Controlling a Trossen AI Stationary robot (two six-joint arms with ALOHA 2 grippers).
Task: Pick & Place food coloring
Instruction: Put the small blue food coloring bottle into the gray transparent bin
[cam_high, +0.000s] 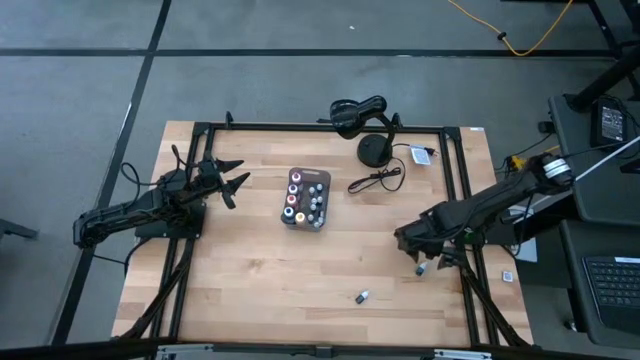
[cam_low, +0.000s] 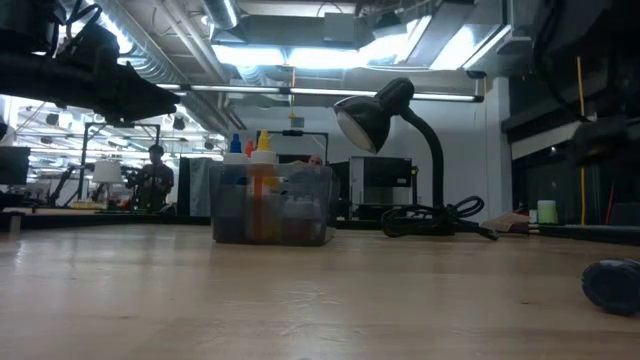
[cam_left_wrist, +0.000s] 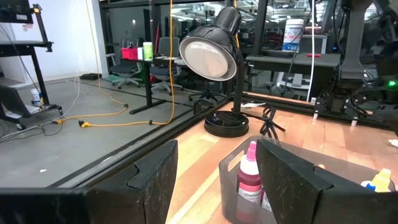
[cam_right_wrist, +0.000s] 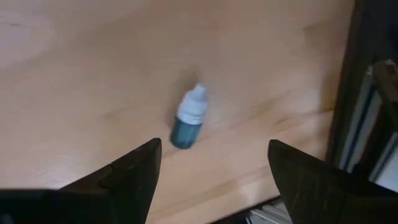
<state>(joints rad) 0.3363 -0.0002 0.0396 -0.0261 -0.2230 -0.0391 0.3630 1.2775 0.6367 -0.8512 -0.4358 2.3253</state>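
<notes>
Two open grippers, both empty. Right gripper (cam_right_wrist: 214, 168) poised over a white-capped blue bottle (cam_right_wrist: 187, 119) lying loose on the table (cam_high: 250, 280), well apart from the tray (cam_high: 305, 197) of bottles; seen clearly only from its wrist. Left gripper (cam_high: 232, 177) raised beside the tray, facing the lamp (cam_left_wrist: 214, 56). Another stray bottle (cam_high: 361, 296) visible from above and in the low view.

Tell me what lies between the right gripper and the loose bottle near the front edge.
Nothing: in the high view, only bare wooden table separates the open right gripper from the loose bottle.
</notes>
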